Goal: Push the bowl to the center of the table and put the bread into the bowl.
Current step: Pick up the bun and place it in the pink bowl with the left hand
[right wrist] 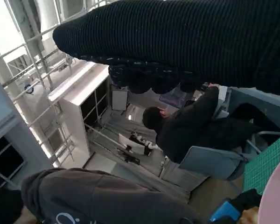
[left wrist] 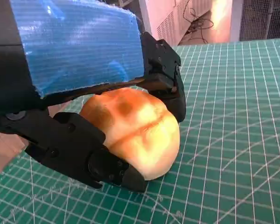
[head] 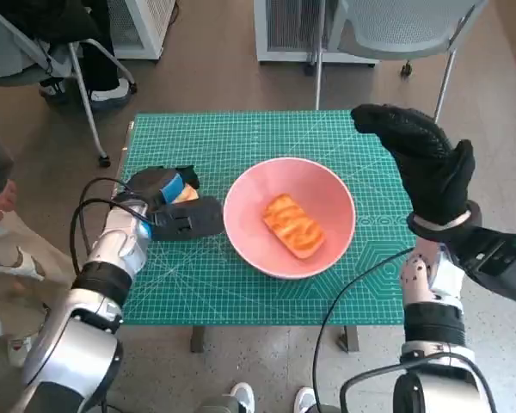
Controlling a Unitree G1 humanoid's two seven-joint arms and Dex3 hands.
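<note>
Head view, bread in hand: the left hand lies on the green cutting mat at about 9 o'clock from the bowl, its fingers closed round a pale golden bread roll that only peeps out beside the blue tape.
Left wrist view, grip: black fingers wrap the roll from both sides, and its underside rests on or just over the mat; I cannot tell which.
The deciding relation: the bowl's near rim sits just beside the left hand, toward 3 o'clock from it, so I judge the next move to be a lift and a short carry that way over the rim.
Nearer hand: the left one, plainly; it has the roll already.
Bowl: pink, near the middle of the mat, so the push looks done.
Bread in bowl: one glazed, oblong piece lies inside, its long axis running from 10 to 4 o'clock.
Right hand: raised above the mat's edge at 2 o'clock from the bowl, gloved fingers bent forward with nothing in them; how tightly they curl I cannot tell.
Far ground: chair legs and a person's feet past the table at 11 o'clock.
Writing: no brand or label is readable; the mat shows only grid lines and faint, illegible print.
</note>
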